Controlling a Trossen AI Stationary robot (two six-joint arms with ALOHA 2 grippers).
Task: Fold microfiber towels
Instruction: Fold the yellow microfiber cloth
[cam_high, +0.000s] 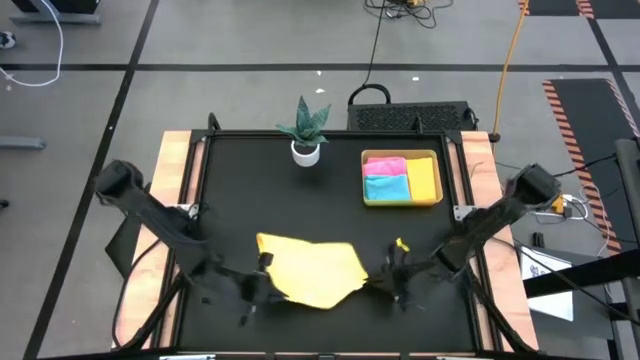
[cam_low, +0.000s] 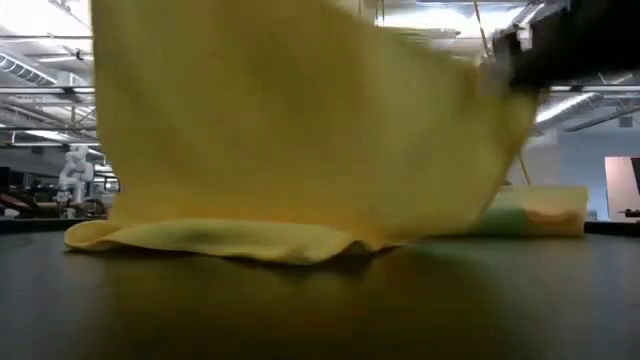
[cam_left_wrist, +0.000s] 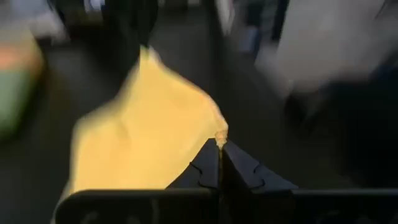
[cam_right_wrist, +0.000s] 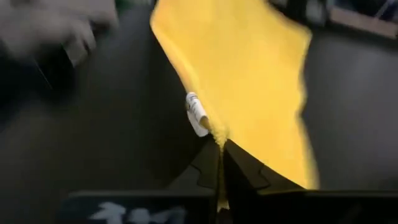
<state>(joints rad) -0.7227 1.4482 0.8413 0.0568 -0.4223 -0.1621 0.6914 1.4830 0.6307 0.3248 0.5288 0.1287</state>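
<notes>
The yellow towel (cam_low: 300, 130) hides most of the room behind.

No text, label, brand, number or sign is legible anywhere.

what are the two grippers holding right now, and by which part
Both hold the yellow towel: the left gripper and the right gripper each pinch a corner of it.

Yellow towel (cam_high: 310, 270) on the black table (cam_high: 250, 190), white tag (cam_right_wrist: 196, 115) showing. Pink towel (cam_high: 385, 165), light blue towel (cam_high: 386, 187), another yellow one in the yellow-green tray (cam_high: 402, 202). White pot (cam_high: 306, 152), green plant (cam_high: 304, 120).
</notes>
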